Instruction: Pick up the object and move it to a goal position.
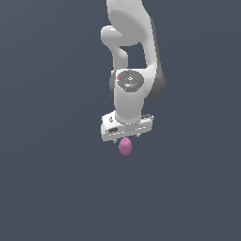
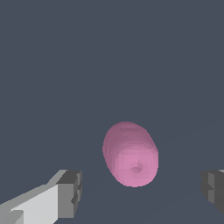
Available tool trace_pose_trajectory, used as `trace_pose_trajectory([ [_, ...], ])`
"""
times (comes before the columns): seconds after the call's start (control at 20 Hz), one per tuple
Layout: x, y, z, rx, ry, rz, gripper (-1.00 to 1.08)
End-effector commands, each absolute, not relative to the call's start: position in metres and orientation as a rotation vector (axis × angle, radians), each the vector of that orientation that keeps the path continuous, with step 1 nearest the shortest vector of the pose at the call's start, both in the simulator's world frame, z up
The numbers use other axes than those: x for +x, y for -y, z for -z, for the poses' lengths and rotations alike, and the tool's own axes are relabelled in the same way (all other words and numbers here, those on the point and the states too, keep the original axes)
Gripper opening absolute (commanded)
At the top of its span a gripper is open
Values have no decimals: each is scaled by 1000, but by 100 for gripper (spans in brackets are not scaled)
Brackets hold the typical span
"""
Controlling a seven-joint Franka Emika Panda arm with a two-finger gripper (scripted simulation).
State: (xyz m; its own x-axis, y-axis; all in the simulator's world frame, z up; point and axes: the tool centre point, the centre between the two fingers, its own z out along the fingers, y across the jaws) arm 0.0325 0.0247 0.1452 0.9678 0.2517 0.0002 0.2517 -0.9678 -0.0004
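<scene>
The gripper (image 2: pixel 139 192) hangs with fingers spread wide around the pink object (image 2: pixel 130 154) — seemingly untouched on the dark floor — so the approach step needs a descent, then closing.

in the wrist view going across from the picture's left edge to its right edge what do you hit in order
light grey finger with dark pad → pink egg-shaped object → dark pad of the other finger. The end effector is open, with the object lying in the gap and touching neither pad.
</scene>
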Motion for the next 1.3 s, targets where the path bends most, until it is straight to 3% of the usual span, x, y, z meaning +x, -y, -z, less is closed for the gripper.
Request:
trace_pose_trajectory([
  [0.0,33,-25,-145,-3116,399,0,100],
  [0.9,33,-25,-94,-3115,407,0,100],
  [0.95,33,-25,-94,-3115,407,0,-100],
  [1.25,33,-25,-94,-3115,407,0,-100],
])
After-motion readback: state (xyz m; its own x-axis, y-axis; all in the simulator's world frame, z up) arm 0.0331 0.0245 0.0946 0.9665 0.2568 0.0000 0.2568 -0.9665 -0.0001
